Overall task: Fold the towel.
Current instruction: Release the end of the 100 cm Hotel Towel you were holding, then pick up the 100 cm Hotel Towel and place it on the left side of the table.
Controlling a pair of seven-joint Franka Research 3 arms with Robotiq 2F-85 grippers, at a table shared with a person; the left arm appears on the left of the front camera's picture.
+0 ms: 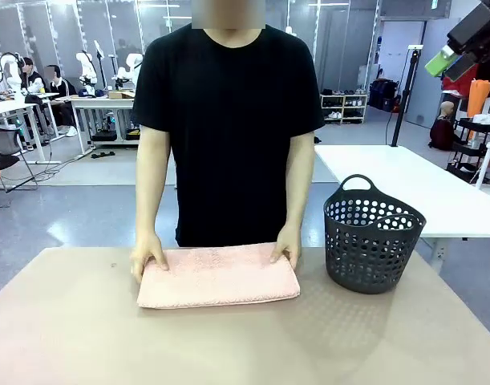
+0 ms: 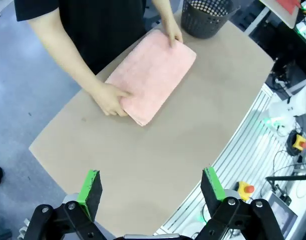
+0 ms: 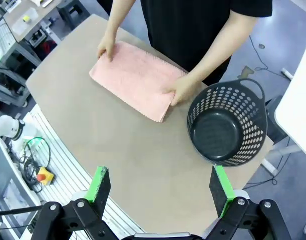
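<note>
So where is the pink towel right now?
In the front view the folded pink towel lies flat on the table, near its far edge, left of the dark basket, with the person's hands resting on its two ends.

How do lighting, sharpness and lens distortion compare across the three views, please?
Front view: soft, even light, sharp, with only a faint shadow by the basket. Left wrist view: wide-angle bowing of the table edges, the towel crisp, no glare. Right wrist view: same bowing, the basket's inside dark but readable.
</note>
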